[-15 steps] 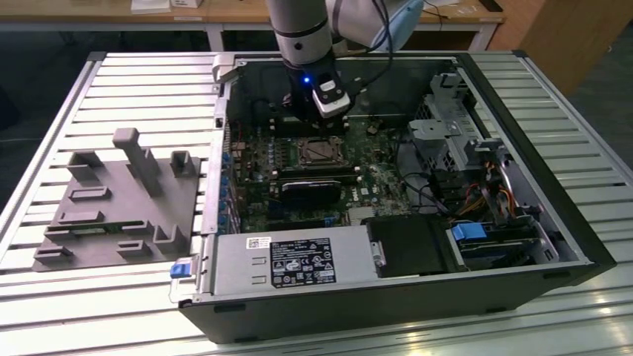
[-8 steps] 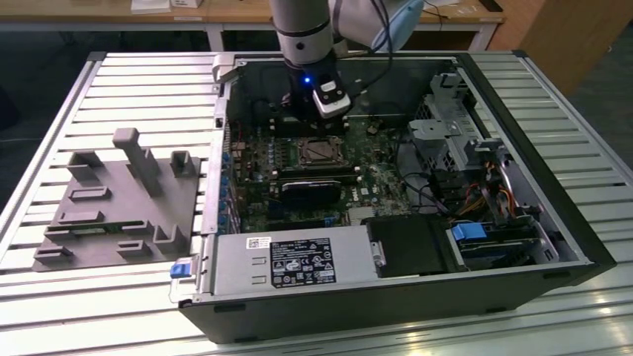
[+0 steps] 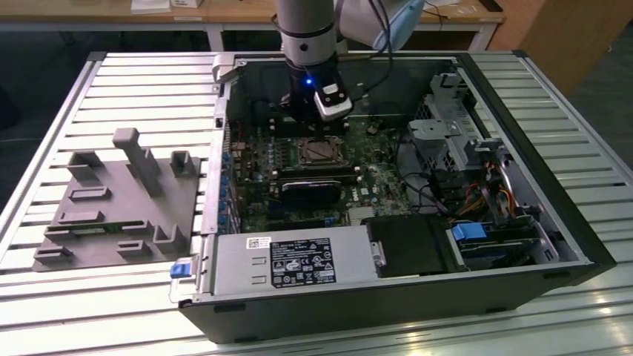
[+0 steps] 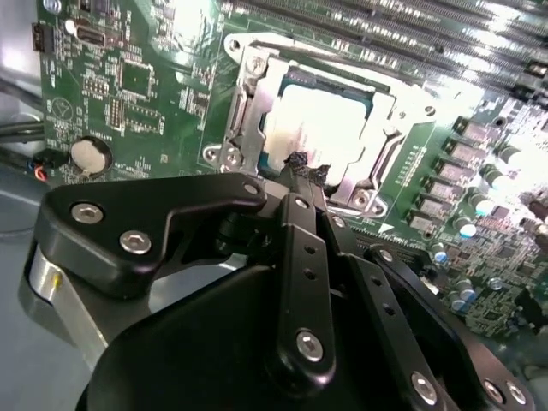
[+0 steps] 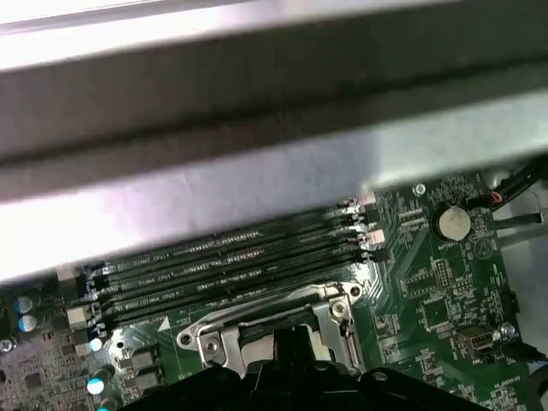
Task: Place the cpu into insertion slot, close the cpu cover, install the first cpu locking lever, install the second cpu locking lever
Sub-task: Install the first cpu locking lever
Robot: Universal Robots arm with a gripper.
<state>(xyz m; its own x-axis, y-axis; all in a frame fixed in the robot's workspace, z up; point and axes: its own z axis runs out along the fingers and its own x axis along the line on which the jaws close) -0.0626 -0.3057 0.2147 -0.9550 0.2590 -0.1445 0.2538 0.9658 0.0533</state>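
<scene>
The cpu (image 4: pixel 330 128) lies flat in the insertion slot (image 4: pixel 390 158), its pale metal top glaring in the second wrist view. The cpu cover (image 4: pixel 257 81) lies down around it as a silver frame. My gripper (image 4: pixel 308 167) is shut, its black fingertips together with nothing between them, at the edge of the cover frame. In the exterior view the gripper (image 3: pixel 314 127) hangs just behind the insertion slot (image 3: pixel 322 152) inside the open computer case. The first wrist view shows the cpu cover (image 5: pixel 210 338) with the fingers (image 5: pixel 295 342) in front of it. I cannot make out how the locking levers stand.
Long black memory slots (image 5: pixel 231 265) run beside the socket, and a case wall (image 5: pixel 257 171) rises close behind them. A coin battery (image 4: pixel 90 156) sits on the green board. In the exterior view a power supply (image 3: pixel 296 263), drive cages (image 3: pixel 475 156) and a grey fixture (image 3: pixel 118 200) stand around.
</scene>
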